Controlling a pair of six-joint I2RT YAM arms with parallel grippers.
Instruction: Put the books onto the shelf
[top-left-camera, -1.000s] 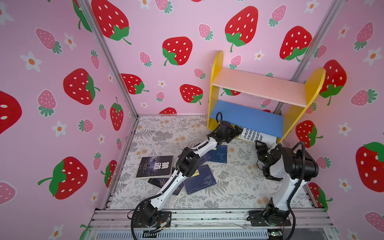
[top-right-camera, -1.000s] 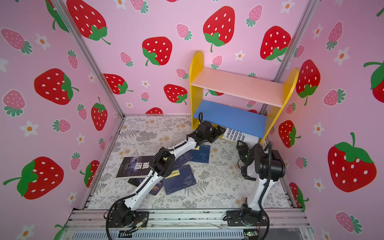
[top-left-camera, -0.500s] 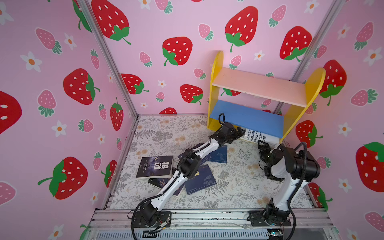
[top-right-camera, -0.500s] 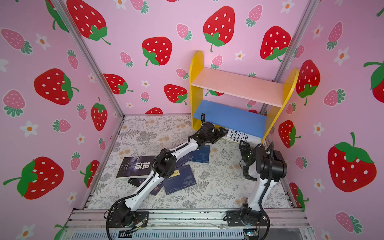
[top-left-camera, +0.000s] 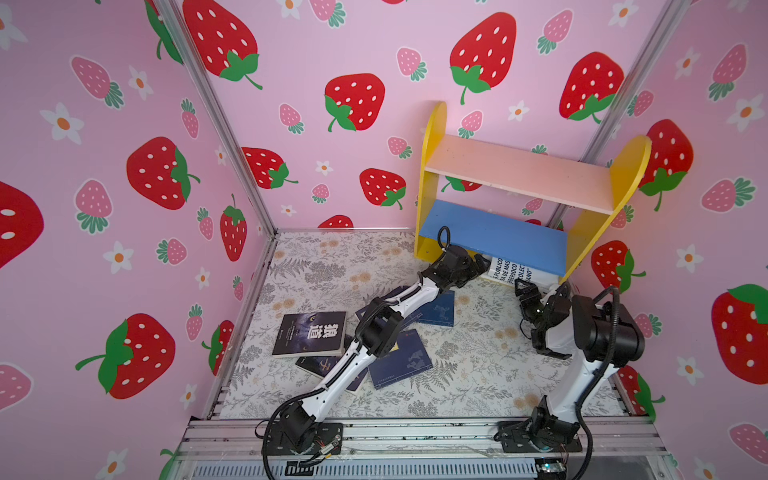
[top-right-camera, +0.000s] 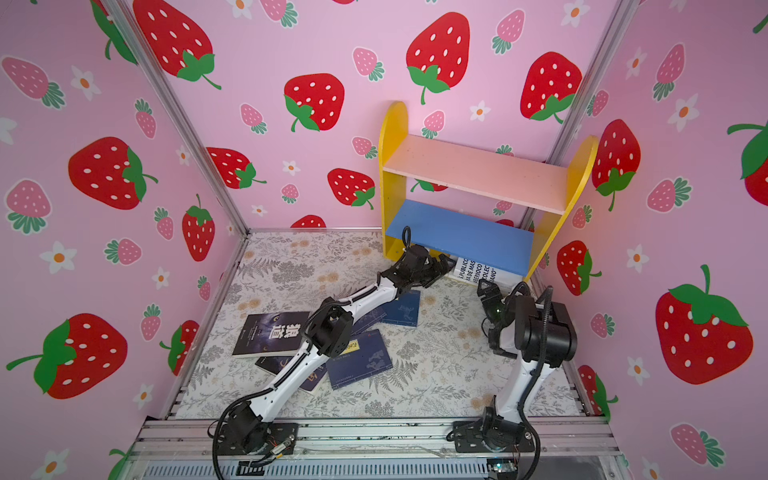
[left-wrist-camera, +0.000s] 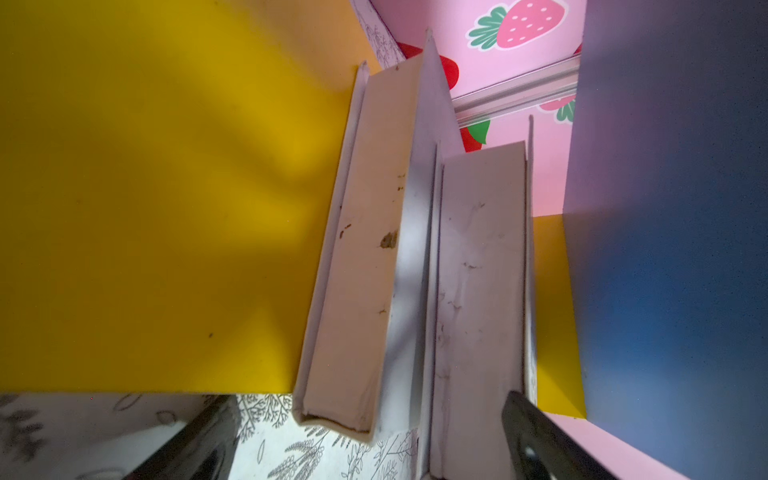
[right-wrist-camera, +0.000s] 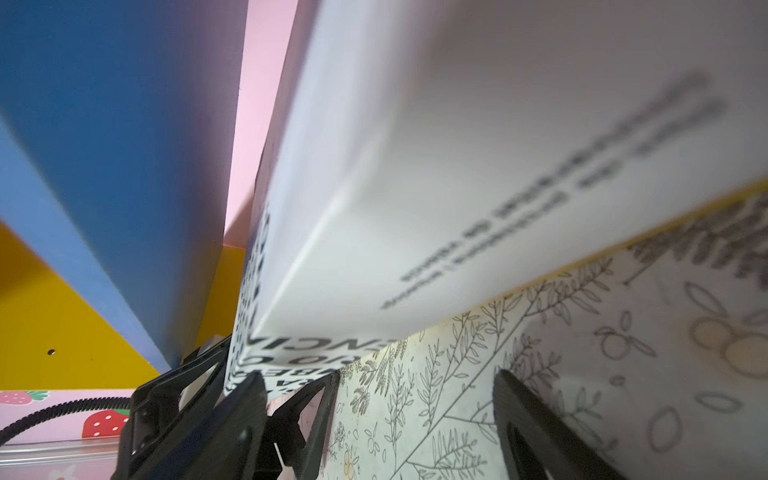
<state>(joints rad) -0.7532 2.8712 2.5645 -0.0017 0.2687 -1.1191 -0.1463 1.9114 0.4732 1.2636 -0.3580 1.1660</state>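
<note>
- The shelf (top-left-camera: 519, 178) stands at the far right of the floral desk (top-left-camera: 478, 365), against the strawberry wall (top-left-camera: 353, 62), with its pink board above and its blue board (top-left-camera: 494, 237) below.
- Two white books (top-left-camera: 510, 271) with black lettering stand on edge on the desk under the blue board, between the yellow side panels. In the left wrist view they sit close together with their page edges showing, one (left-wrist-camera: 357, 249) beside a yellow panel and the other (left-wrist-camera: 478, 291) next to it.
- The left tool (top-left-camera: 481, 266) reaches in under the blue board, just left of the white books. Its jaws are spread wide and grip nothing.
- The right tool (top-left-camera: 524, 291) sits just on the near side of the white books. Its fingers (right-wrist-camera: 515, 399) are apart with bare desk between them, holding nothing. One finger is at the lettered corner of a book.
- The other books lie flat, near and left of centre:
  - A dark book (top-left-camera: 311, 334) with large Chinese characters partly covers a second dark one (top-left-camera: 322, 365).
  - Two navy books lie right of these, one nearer (top-left-camera: 399, 363) and one farther (top-left-camera: 436, 309).
  - Another navy cover (top-right-camera: 368, 322) shows partly beneath the left arm.
</note>
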